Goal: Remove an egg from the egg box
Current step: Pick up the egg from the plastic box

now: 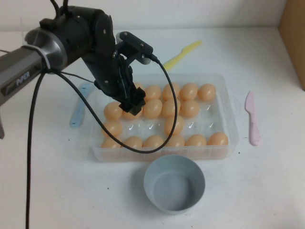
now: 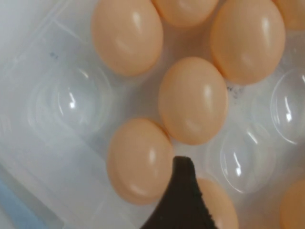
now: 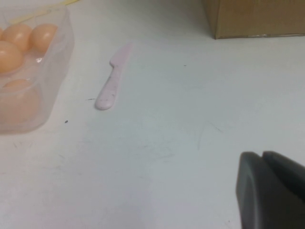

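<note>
- Target: a small smooth peach-orange egg (image 2: 193,100) seated in a cup of the large shallow clear plastic egg box (image 1: 228,102), toward the box's left end. It lies directly below the left end effector (image 1: 132,101).
- In the left wrist view that egg's long axis runs roughly along the finger's line, with a slight tilt.
- Left end effector: hangs low over the left rows. Only one dark fingertip (image 2: 183,200) shows in the wrist view, so I judge the fingers spread wide; nothing is pinched.
- Crowding: neighbour eggs sit close on several sides, one just beside the fingertip. Empty dimpled cups flank the target, which gives a finger some room.
- Left arm is plainly the nearer one. The right end effector (image 3: 271,191) sits low over bare bench, well apart from the box; fingers look pressed together.
- Around: a round grey-blue bowl (image 1: 174,183) just in front of the box, a pink plastic knife (image 1: 252,119) to its right, a blue one (image 1: 78,110) to its left and a yellow one (image 1: 182,54) behind.
</note>
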{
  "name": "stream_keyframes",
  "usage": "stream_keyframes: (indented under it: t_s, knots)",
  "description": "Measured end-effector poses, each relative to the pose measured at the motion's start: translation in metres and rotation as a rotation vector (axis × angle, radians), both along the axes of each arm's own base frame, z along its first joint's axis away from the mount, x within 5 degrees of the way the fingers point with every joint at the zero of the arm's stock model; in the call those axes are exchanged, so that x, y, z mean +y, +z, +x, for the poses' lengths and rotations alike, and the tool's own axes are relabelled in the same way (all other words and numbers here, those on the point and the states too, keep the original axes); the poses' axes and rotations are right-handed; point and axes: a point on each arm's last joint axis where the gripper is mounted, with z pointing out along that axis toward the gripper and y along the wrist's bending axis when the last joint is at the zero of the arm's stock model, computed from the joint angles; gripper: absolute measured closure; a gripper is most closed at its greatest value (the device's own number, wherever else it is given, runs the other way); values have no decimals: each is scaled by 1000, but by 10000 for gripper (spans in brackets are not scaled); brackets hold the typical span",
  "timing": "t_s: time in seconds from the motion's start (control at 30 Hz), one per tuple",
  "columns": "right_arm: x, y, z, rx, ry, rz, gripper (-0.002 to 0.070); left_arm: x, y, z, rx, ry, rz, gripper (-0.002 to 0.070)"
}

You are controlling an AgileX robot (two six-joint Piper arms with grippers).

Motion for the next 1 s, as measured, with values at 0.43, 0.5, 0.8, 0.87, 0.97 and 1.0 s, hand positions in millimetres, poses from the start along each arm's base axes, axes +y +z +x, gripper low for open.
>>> stream_keyframes:
  t_s: [0.43,0.5,0.8,0.87,0.97,1.0]
  knots:
    - [0,0,0,0,0,0,694,-11,-37,19,-28,-4,-25,171]
    - [0,0,0,0,0,0,694,-12,-40,21,-36,-3,-29,172]
    - [0,0,0,0,0,0,694,-14,-53,26,-33,-2,-27,195]
    - [0,0,0,0,0,0,694,-14,-55,27,-35,-3,-23,212]
    - [0,0,0,0,0,0,694,-14,-55,28,-41,-5,-19,239]
    - [0,0,0,0,0,0,694,-14,-55,28,-44,-5,-18,249]
